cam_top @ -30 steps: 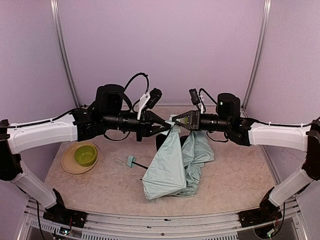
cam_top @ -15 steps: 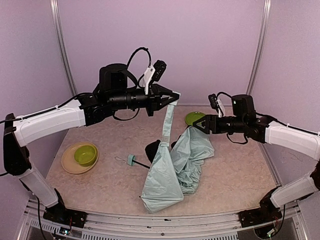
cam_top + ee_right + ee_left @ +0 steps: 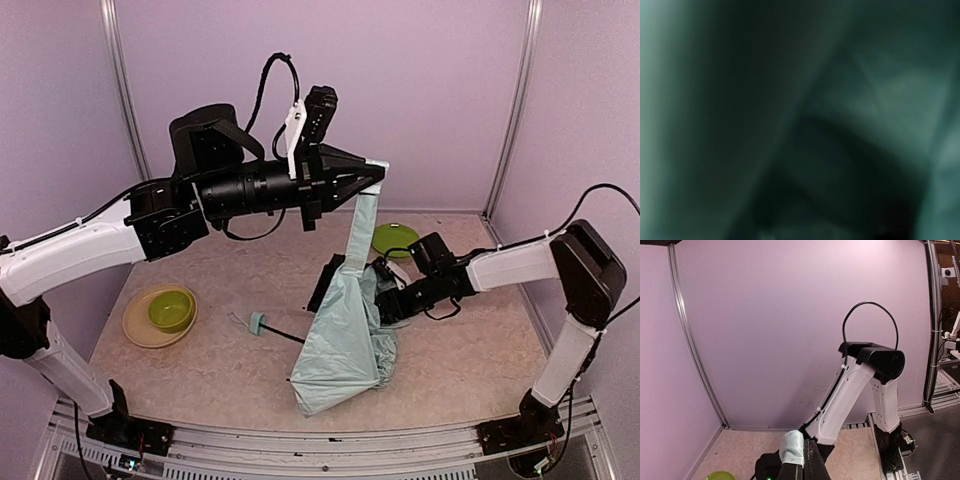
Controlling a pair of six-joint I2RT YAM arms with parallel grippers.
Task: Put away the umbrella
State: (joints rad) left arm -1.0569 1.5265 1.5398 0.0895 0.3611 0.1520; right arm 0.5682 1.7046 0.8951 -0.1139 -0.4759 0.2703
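Walls: pale lilac panels (image 3: 420,90) close in the back and both sides of the work area.
Counter: a beige, marbled counter (image 3: 470,370) carries everything; the two arm bases sit at its near edge.
Left arm: a white and black left arm (image 3: 90,255) rises from the near left corner and reaches high across to the middle, well above the counter.
Right arm: the right arm (image 3: 520,265) bends at a black elbow by the right wall and stretches low toward the middle.
Umbrella: the mint-green umbrella (image 3: 345,335) is in the middle of the counter. Most of its cloth lies in a crumpled heap there, with black lining showing at the top of the heap. One narrow strip of cloth is pulled up tight from the heap to the left hand.
Left hand: the left hand (image 3: 377,172) is held high, and its fingers (image 3: 805,467) are pressed together on the top corner of that strip.
Right hand: the right hand (image 3: 388,300) is down among the folds on the heap's right side. The cloth hides it, so it is not possible to tell whether its fingers are apart or together. Its wrist camera shows only blurred mint and dark folds.
Tan plate: a tan plate (image 3: 135,325) lies near the left edge of the counter.
Green plate: a green plate (image 3: 395,238) lies behind the heap, near the back wall.
Bowl: a lime-green bowl (image 3: 171,309) sits on the tan plate.
Shaft: a thin black shaft (image 3: 285,334) runs out from the heap's left side, along the counter.
Handle: a small mint handle (image 3: 260,322) ends the shaft, between the heap and the tan plate.
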